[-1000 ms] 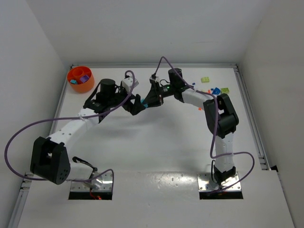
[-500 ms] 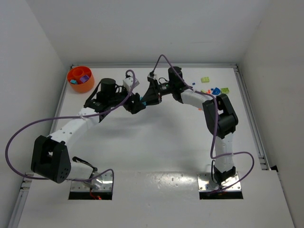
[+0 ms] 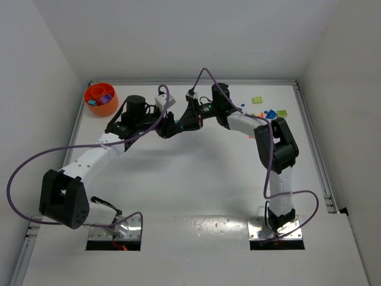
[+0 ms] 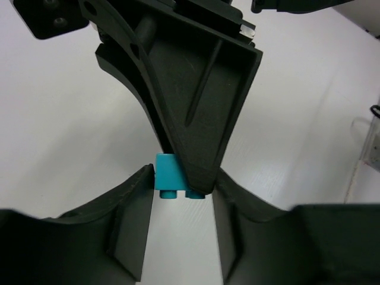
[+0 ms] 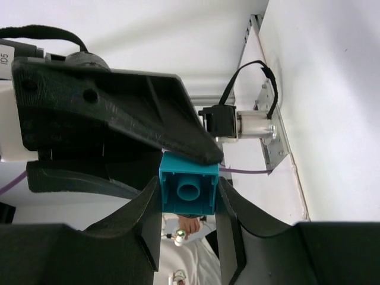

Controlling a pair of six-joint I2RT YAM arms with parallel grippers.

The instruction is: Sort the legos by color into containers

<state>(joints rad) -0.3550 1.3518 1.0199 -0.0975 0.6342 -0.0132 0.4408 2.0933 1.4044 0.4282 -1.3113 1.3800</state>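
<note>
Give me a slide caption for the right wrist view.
Handover: right gripper grips a teal lego; a finger of the left gripper lies across its top.

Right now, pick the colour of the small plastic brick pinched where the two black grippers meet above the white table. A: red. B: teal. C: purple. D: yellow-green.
B: the small teal plastic brick sits clamped in the right gripper, and the left wrist view shows the same teal brick between the fingers of the left gripper.
</note>
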